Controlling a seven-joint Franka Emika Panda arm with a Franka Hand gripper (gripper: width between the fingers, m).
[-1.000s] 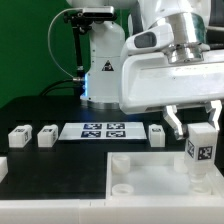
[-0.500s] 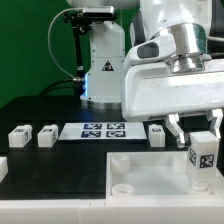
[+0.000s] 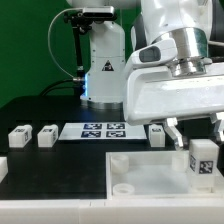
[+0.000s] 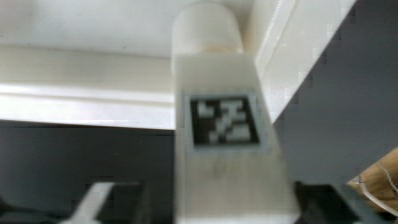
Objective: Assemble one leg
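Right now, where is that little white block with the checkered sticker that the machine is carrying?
The leg stands upright at the exterior view's right, under the claw, at the near right corner of the white tray.

The white Franka arm with its bulky white wrist housing point(image 3: 175, 80) reaches down from above. Its two-finger gripper point(image 3: 200, 128) points downward, light grey fingers point(image 3: 172, 130) spread on either side of the small white tagged leg point(image 3: 203, 158).
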